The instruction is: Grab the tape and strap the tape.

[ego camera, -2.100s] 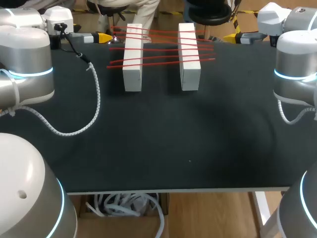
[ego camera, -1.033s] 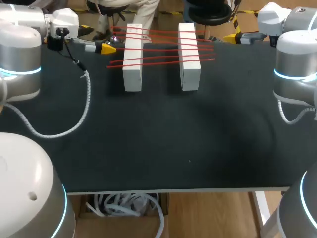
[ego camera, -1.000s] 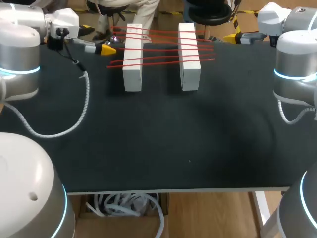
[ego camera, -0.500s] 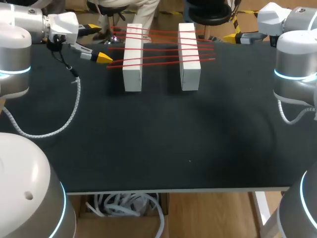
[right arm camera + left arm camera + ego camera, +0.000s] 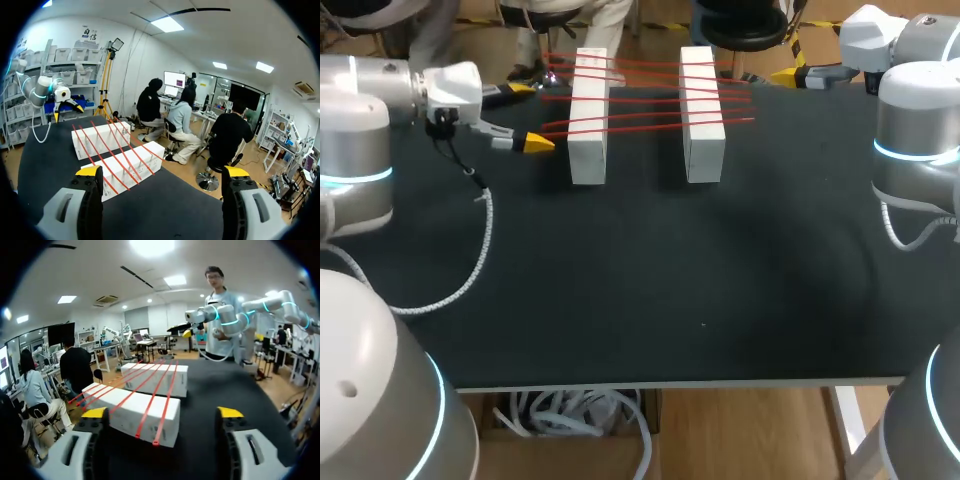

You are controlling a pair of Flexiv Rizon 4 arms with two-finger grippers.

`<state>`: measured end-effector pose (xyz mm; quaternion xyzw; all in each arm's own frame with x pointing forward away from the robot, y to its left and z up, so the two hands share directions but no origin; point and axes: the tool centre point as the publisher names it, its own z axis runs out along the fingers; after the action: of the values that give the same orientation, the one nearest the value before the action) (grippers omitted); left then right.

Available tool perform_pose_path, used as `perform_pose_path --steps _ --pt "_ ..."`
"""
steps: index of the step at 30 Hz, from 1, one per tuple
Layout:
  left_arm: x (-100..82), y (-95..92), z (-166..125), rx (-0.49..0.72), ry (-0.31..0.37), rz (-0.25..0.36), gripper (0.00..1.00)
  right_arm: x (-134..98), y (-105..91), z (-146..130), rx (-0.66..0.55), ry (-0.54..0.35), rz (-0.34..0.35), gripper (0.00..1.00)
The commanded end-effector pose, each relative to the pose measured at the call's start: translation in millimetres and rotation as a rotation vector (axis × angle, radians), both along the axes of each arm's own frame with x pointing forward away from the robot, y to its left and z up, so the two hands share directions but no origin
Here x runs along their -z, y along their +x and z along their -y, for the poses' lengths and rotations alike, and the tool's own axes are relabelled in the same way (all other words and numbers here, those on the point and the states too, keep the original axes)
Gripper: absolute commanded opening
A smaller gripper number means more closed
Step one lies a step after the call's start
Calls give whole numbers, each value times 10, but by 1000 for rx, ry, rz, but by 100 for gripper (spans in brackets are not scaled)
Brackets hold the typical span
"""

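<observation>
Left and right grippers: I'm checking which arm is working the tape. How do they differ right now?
The left gripper is close beside the left white block; the right gripper stands apart from the right white block. In the head view both left gripper tips show, spread wide; only one right gripper tip shows. Both are open and empty.

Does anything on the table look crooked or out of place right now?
The red strips laid across the two white blocks are not parallel: they slant at different angles. Nothing looks spilled or damaged.
</observation>
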<state>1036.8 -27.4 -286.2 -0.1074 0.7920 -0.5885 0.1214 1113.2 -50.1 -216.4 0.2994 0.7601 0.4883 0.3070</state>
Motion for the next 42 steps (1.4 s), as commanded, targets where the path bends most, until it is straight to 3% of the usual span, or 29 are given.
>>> perform_pose_path --steps 1,11,33,42 --pt "126 33 -10 9 -38 10 49 -1 1 0 0 0 -1 100" --pt "243 51 -57 67 -47 -31 44 -1 1 0 0 0 -1 100" --pt "420 55 -98 94 -70 -41 40 -1 1 0 0 0 -1 100" --pt "435 60 -108 104 -67 -42 30 -1 1 0 0 0 -1 100"
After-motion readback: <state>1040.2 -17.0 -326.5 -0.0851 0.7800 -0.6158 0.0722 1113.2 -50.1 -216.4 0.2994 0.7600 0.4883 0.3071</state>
